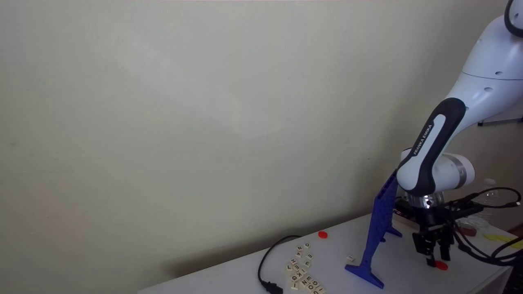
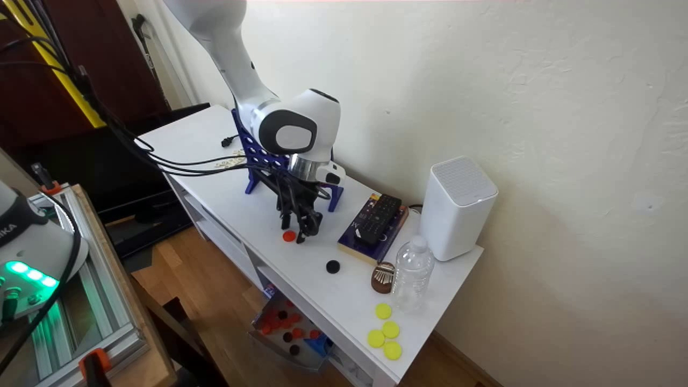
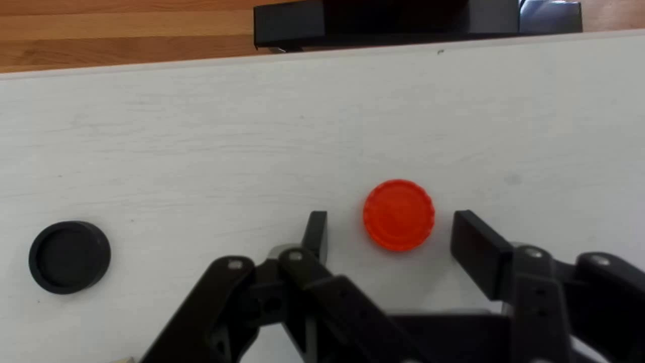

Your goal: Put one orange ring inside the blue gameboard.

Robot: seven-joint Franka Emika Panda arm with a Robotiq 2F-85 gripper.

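Observation:
A red-orange ring lies flat on the white tabletop, near its front edge. My gripper points down over it and stands open; the wrist view shows bare table on either side of the ring, so neither finger touches it there. In both exterior views the fingertips are low, right by the ring. Upright behind the arm stands the blue gameboard, its splayed feet on the table; the arm covers part of it in both exterior views. Another orange ring rests beyond the board, near the wall.
A black disc lies to one side of the gripper. Farther along are a book with a remote, a thumb piano, a clear bottle, a white box and several yellow discs. Letter tiles lie past the board.

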